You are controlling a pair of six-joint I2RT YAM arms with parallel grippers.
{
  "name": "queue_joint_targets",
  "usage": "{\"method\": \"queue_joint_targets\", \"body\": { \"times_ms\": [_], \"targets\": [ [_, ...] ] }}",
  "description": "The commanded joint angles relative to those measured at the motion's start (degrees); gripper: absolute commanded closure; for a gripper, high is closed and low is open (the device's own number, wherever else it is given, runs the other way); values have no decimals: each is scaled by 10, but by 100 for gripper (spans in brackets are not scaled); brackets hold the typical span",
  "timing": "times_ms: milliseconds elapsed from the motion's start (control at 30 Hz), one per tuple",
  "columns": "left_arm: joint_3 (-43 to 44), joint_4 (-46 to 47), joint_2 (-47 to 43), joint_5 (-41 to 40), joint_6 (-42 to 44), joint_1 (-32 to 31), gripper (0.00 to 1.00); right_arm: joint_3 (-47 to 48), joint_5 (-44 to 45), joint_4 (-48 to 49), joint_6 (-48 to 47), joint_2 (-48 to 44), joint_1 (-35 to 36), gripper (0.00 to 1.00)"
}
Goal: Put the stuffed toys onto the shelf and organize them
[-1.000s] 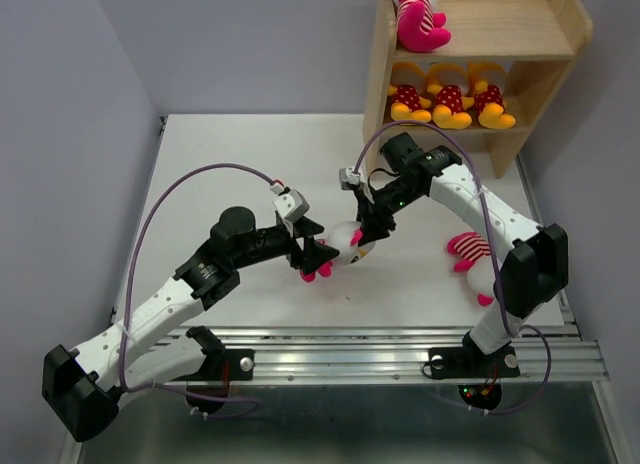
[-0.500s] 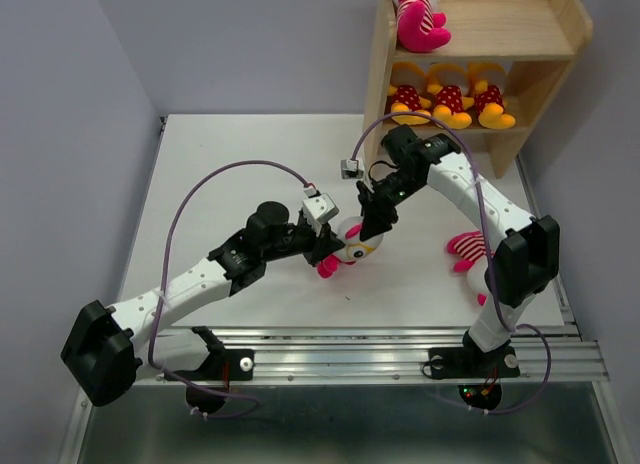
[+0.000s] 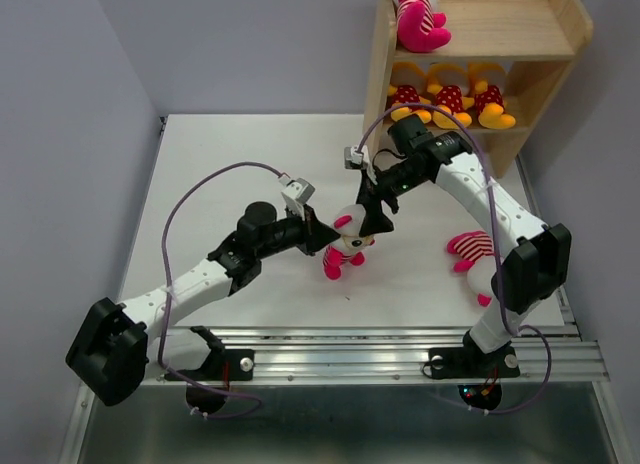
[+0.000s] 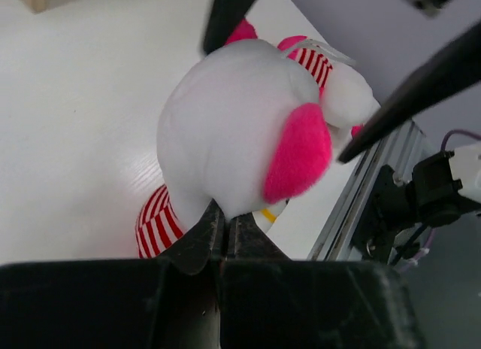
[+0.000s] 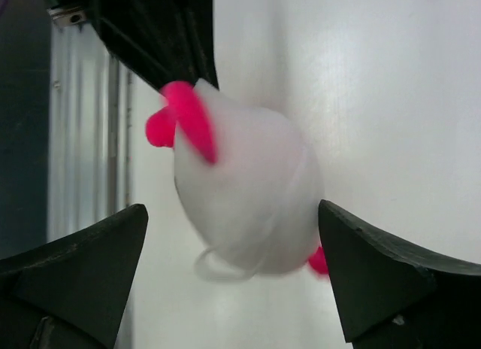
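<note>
1. Moved a little toward the right side since a second ago: the held toy [image 3: 345,246], white head up and pink legs dangling, apparently clear of the table [image 3: 220,174] near its middle.
2. Gripped by the left jaws, clenched tight on a pinch of plush just under the head, tips pressed together in the left wrist view.
3. Now straddled by the right jaws, lifted slightly from their earlier spot and spread wide on either side of the white head. Not closed on it, and cannot tell whether either side touches.
4. Reads as a hand-over half made. Likely calls for closing the right jaws firmly on the head before loosening the left, or else a drop.
5. Already on the shelf [image 3: 520,29]: one striped toy [image 3: 420,19] on the top tier and three yellow-and-red toys [image 3: 450,99] in a row on the lower tier.
6. Left on the table beside the right arm [image 3: 500,209]: another striped toy [image 3: 470,249], partly hidden and waiting its turn.
</note>
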Motion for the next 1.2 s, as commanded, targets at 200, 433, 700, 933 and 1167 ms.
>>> {"method": "queue_joint_targets", "body": {
  "times_ms": [200, 433, 700, 933, 1167],
  "targets": [
    [-79, 164, 39, 140, -374, 187, 100, -152, -15, 300, -119, -213, 4, 0],
    [-111, 336, 106, 158, -604, 203, 100, -219, -74, 165, -267, -205, 31, 0],
    [-141, 451, 148, 90, -766, 201, 100, -324, 116, 337, -150, -238, 123, 0],
    [-177, 646, 207, 65, -889, 198, 100, -367, 250, 453, -75, -236, 155, 4],
    [-190, 716, 230, 55, -924, 187, 100, -379, 323, 539, -45, -226, 160, 11]
  ]
}}
